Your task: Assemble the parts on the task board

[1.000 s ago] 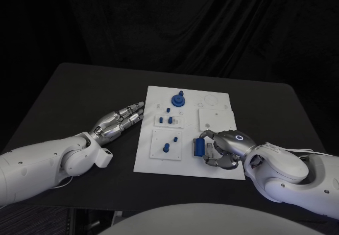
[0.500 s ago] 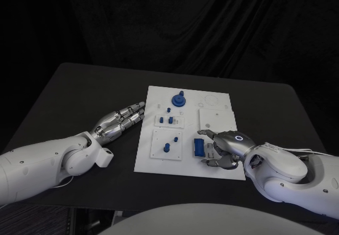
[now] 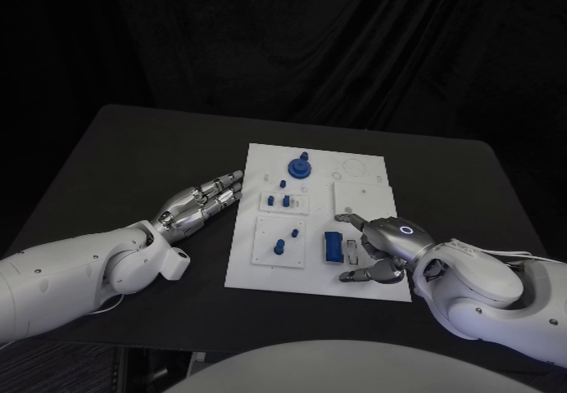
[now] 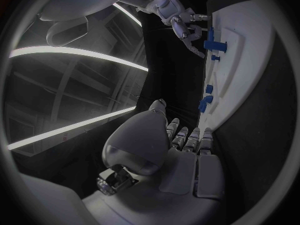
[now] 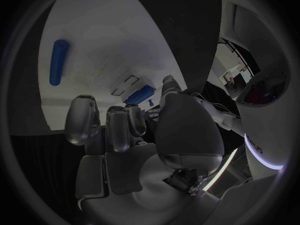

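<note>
Now the right hand (image 3: 376, 250), fingers apart and holding nothing, hovers beside the blue part (image 3: 336, 246) lying near the board's (image 3: 366, 288) front edge, and should close squarely round it; the left hand (image 3: 201, 201) stays still, empty, above the desk (image 3: 142, 147).

Black table (image 3: 130, 155) under white task board (image 3: 360, 184)
</note>
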`<state>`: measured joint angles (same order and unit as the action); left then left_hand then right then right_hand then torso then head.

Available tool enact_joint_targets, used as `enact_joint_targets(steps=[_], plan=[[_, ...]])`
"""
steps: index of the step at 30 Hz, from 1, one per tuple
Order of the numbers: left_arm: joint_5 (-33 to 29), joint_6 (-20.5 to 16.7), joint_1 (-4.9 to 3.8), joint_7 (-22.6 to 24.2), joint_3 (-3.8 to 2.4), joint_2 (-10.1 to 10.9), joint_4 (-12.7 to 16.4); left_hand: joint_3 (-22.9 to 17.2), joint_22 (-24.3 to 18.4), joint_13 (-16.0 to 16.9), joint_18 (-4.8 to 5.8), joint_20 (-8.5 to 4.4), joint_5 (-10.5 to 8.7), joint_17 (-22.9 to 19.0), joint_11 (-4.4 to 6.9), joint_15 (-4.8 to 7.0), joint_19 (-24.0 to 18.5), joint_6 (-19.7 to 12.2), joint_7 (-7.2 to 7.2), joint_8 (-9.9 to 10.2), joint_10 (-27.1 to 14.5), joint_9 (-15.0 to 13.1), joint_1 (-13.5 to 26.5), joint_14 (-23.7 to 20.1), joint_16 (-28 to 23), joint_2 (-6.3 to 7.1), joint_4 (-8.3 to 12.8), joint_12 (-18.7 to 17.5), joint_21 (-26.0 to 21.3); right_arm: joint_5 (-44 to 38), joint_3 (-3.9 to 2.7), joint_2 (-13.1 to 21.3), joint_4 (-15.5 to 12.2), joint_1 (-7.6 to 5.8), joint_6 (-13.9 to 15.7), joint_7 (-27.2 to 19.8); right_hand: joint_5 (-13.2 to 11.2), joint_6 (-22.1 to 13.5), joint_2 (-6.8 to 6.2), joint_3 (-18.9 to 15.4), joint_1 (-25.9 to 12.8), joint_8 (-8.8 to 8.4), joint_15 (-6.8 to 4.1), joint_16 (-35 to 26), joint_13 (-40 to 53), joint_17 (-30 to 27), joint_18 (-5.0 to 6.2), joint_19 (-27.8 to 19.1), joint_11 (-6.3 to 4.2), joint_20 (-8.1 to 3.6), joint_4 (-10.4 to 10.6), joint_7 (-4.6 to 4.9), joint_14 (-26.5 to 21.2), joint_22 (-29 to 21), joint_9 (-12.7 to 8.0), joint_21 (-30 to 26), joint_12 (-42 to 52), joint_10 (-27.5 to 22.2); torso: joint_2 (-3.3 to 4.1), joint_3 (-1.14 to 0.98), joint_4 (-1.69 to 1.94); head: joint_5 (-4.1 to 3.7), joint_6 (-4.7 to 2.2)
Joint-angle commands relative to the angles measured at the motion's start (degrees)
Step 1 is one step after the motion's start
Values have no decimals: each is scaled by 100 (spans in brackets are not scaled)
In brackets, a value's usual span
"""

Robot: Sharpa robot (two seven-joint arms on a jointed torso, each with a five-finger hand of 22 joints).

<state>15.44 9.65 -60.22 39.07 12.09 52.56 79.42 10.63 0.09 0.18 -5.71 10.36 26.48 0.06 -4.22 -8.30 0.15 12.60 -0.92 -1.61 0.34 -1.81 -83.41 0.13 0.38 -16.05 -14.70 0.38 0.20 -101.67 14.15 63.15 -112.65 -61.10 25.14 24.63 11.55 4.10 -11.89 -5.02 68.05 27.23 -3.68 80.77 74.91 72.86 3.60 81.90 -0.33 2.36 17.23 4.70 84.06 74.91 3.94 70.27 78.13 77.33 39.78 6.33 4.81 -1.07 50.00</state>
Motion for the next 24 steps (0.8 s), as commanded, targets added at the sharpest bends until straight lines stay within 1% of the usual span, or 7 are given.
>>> enact_joint_targets(steps=[1, 3, 5, 9, 12, 15, 24], plan=[[-27, 64, 16, 531, 1, -4, 24, -10, -6, -3, -47, 46, -7, -6, -31, -37, -12, -20, -12, -16, 7, -1, 45, -13, -38, -23, -21, -24, -17, 53, -3, 123, -94, -101, 656, -120, 86, 231, 239, 126, -75, 387, -18, 71, 501, 82, 28, 82, 6, 14, -5, 13, 177, 996, 60, 117, 117, 148, -4, 2, 1, -1, 0], [-27, 52, 17, 536, 1, 2, 28, -11, -6, -3, -47, 46, -7, -6, -31, -37, -11, -11, -12, -18, 8, -3, 44, -13, -38, -22, -20, -24, -17, 296, -3, 237, -157, -226, 756, -147, 253, 694, 556, 312, -129, 1088, -12, 128, 725, 179, 9, 139, 18, 21, -26, 32, 224, 1022, 168, 215, 365, 406, -1, 3, 3, -8, 0], [-27, 35, 18, 538, 1, 5, 30, -11, -5, -2, -48, 47, -7, -6, -30, -36, -11, -4, -12, -19, 11, -4, 44, -13, -38, -21, -19, -23, -16, 634, -2, 358, -209, -393, 757, -145, 478, 1136, 756, 390, -92, 1372, -8, 264, 1010, 420, -34, 238, 26, 20, -48, 55, 306, 1081, 251, 433, 675, 718, 0, 2, -2, -10, 0], [-27, 1, 19, 540, 1, 5, 42, -11, -4, -1, -48, 47, -7, -6, -29, -35, -10, 1, -13, -20, 12, -5, 44, -13, -38, -18, -19, -22, -16, 1164, -2, 613, -271, -794, 430, 49, 2332, 2207, 956, 479, 44, 2016, -10, 645, 1509, 1126, -164, 495, 27, 13, -68, 70, 483, 1254, 555, 1084, 1187, 1267, 1, 7, 10, -68, 0], [-27, -20, 19, 538, 1, 2, 52, -9, -3, 0, -50, 47, -7, -6, -28, -33, -9, 8, -14, -22, 15, -6, 44, -13, -38, -13, -19, -22, -15, 1359, -1, 762, -283, -974, 150, 250, 3118, 2480, 938, 533, -27, 2212, -33, 816, 1509, 1470, -237, 618, -5, -9, -54, 34, 548, 1349, 756, 1440, 1187, 1267, -1, 8, 7, -101, 0], [-27, -26, 19, 539, 1, -5, 56, -7, -2, 0, -53, 46, -4, -6, -26, -29, -9, 17, -14, -24, 17, -8, 44, -13, -38, -6, -18, -21, -14, 1499, 0, 854, -254, -1064, -215, 512, 3203, 2603, 931, 545, -138, 2289, -37, 899, 1509, 1656, -273, 675, -16, -15, -59, 16, 583, 1397, 859, 1608, 1187, 1267, 3, 10, 3, -136, 0], [-27, -39, 19, 538, 1, 17, 81, -6, -3, 0, -54, 46, -2, -6, -26, -28, -9, 16, -14, -24, 17, -7, 44, -13, -38, -5, -18, -21, -15, 1825, 6, 948, -89, -920, -979, 1143, 2125, 2817, 1043, 357, -844, 2461, -51, 923, 1509, 1714, -360, 810, -38, -26, -56, -34, 594, 1509, 1343, 1973, 1187, 1267, 7, 8, 11, -333, 0]])
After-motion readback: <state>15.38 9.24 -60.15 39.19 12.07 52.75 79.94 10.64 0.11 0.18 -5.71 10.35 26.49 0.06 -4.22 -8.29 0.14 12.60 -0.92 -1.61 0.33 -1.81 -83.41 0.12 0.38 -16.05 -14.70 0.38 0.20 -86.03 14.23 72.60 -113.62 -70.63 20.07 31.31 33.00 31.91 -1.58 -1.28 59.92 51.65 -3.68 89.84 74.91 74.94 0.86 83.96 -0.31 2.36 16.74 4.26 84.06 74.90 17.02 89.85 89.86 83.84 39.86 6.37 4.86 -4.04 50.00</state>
